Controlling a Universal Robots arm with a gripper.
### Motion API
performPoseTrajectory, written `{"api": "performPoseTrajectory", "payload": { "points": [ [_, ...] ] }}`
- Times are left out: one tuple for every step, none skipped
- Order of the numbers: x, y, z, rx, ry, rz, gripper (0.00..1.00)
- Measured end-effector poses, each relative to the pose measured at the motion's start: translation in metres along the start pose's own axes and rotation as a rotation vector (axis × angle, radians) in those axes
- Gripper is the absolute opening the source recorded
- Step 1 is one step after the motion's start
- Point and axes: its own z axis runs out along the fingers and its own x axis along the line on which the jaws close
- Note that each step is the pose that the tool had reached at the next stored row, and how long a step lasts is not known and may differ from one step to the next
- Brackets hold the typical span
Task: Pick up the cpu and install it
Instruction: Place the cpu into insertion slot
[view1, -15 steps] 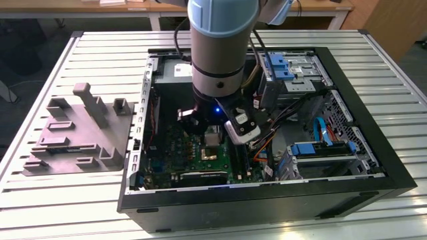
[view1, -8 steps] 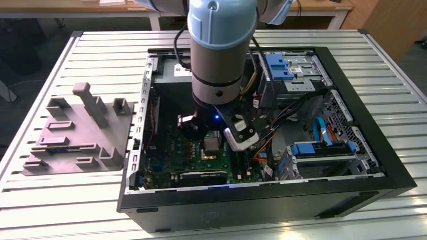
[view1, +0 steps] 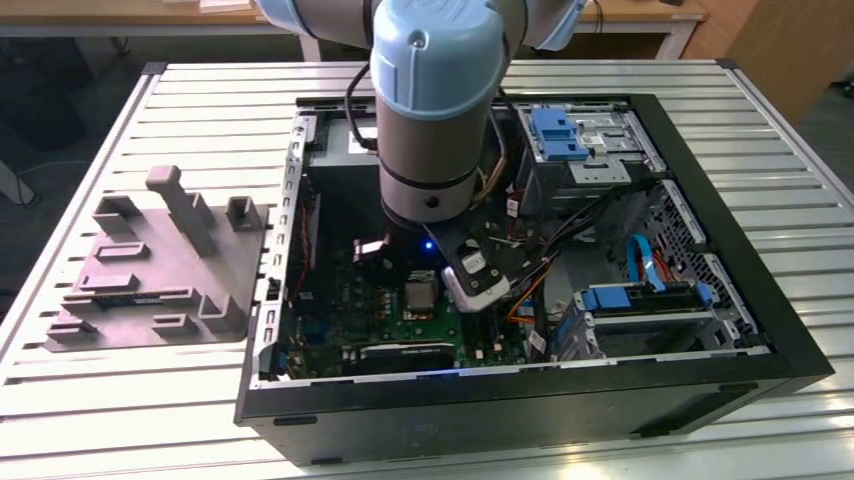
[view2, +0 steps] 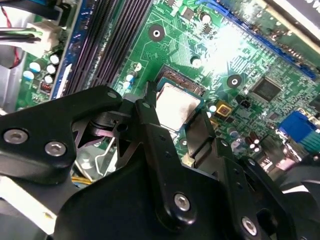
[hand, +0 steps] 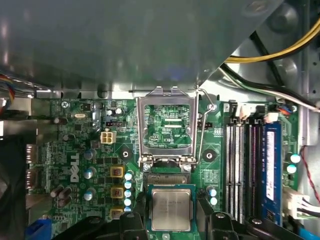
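Gripping the cpu (hand: 171, 209) by opposite edges, the tool (hand: 171, 206) hangs above open socket (hand: 167, 180)

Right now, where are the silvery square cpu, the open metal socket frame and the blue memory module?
silvery square cpu (hand: 171, 209): first wrist view, middle of its metal top.
open metal socket frame (hand: 141, 125): first wrist view, one side rail.
blue memory module (hand: 271, 170): first wrist view, its middle.
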Motion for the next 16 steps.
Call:
{"api": "performPoseTrajectory", "payload": {
  "points": [
    [0.0003,0.0,0.0018,0.0,0.0003,0.0,0.47],
    [0.0008,-0.0001,0.0033,0.0001,0.0004,0.0,0.47],
    [0.0011,-0.0001,0.0043,0.0001,0.0006,0.0,0.47],
    [0.0014,-0.0002,0.0047,0.0002,0.0006,0.0,0.47],
    [0.0014,-0.0002,0.0047,0.0004,0.0008,0.0,0.47],
    [0.0014,-0.0002,0.0048,0.0004,0.0008,0.0,0.47],
    [0.0014,-0.0001,0.0051,0.0001,0.0007,0.0,0.47],
    [0.0014,-0.0001,0.0056,-0.0002,0.0006,0.0,0.47],
    [0.0014,-0.0001,0.006,0.0,0.0007,-0.002,0.47],
    [0.0016,-0.0002,0.0063,0.0002,0.0008,-0.005,0.47],
    [0.0022,-0.0003,0.0066,0.0002,0.0008,-0.007,0.47],
    [0.003,-0.0003,0.0069,0.0001,0.0008,-0.008,0.47],
    [0.0036,-0.0004,0.0072,0.0001,0.0008,-0.008,0.47],
    [0.0036,-0.0004,0.0072,0.0002,0.0009,-0.008,0.47],
    [0.0036,-0.0004,0.0073,0.0004,0.0009,-0.008,0.47],
    [0.0036,-0.0004,0.0076,0.0002,0.0009,-0.008,0.47]
  ]
}}
